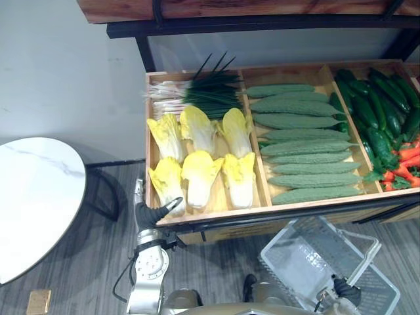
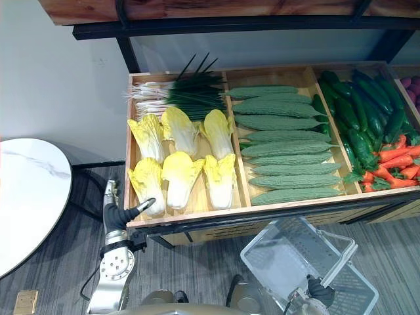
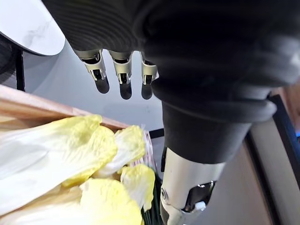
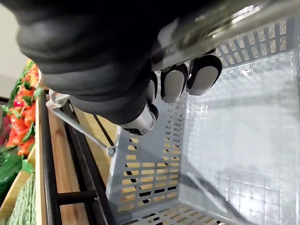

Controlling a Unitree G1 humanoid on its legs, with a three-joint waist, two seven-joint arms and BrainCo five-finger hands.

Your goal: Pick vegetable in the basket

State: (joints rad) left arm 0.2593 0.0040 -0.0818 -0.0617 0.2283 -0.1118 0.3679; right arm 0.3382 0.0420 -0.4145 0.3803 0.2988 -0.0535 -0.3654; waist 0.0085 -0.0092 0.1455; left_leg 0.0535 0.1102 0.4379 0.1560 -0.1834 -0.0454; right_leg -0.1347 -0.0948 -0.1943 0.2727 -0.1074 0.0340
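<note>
Yellow-leaved napa cabbage [image 1: 167, 184]: front row, front-left corner of the wooden crate [image 1: 216, 215]; long axis front to back, pale stalk end toward the front rim, leafy end toward the back.
Left hand [image 1: 152, 213]: just outside that same corner at rim height; fingers [image 3: 123, 77] straight and side by side, thumb apart, holding nothing; cabbage just ahead and slightly inward; contact impossible to tell.
Right hand [image 1: 346, 290]: curled round the metal handle [image 4: 243, 16] of the grey plastic basket [image 1: 298, 259].
Basket: empty, below the crate's front edge toward its right half, well apart from the cabbage.
Nearer arm: left, clearly.
Coming move, as a judgement: short reach over the front rim, then a grip across the stalk end, crosswise to the long axis.
Look of the cabbage: crinkled yellow leaves over white ribs, plump; probably firmer at the stalk than at the leaf tips.
</note>
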